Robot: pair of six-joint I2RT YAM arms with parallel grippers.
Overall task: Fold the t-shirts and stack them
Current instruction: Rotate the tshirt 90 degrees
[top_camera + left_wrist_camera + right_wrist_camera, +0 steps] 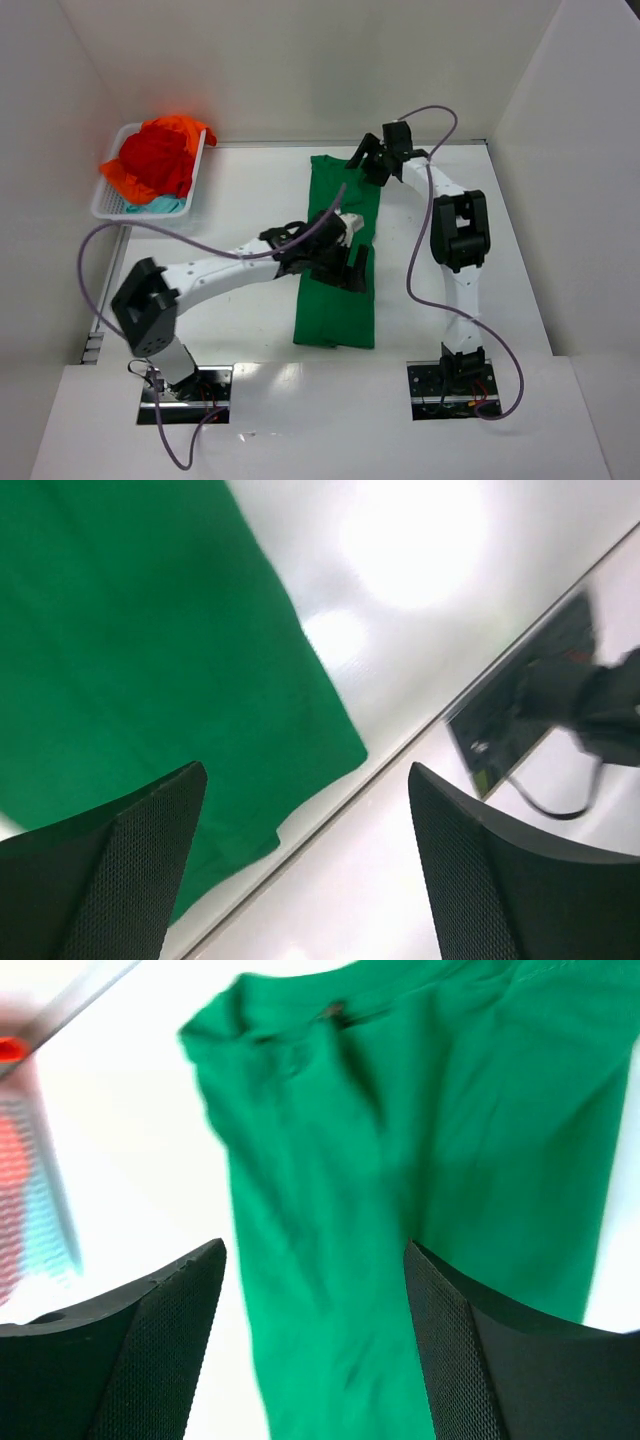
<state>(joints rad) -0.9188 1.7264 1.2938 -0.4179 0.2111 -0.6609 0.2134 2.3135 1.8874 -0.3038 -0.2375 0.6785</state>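
Lengthwise down the middle of the white table (240, 200) lies the green t-shirt (335, 310), folded into a long narrow strip. Its long axis runs from the near edge toward the far wall, between the two arms, with the far end tipped slightly to the right. The far end looks like the neck end: the right wrist view shows a curved collar-like edge with a small dark mark there, though blur keeps it uncertain. The near end is a straight edge, and its right corner shows in the left wrist view against bare table, with the right arm's base plate (520, 730) beyond it. The left gripper (352, 268) hangs over the strip's right edge about midway along, its jaws spread wide with nothing between them; the cloth (130, 630) lies flat below. The right gripper (368, 162) sits at the far end of the strip, its jaws likewise parted and empty, with the green cloth (400, 1160) lying beneath. Well apart at the far left stands a white slotted basket (105, 205) holding a heap: a red t-shirt (160, 165) on top, an orange t-shirt (185, 128) behind it, and a teal t-shirt (160, 205) at the near side.
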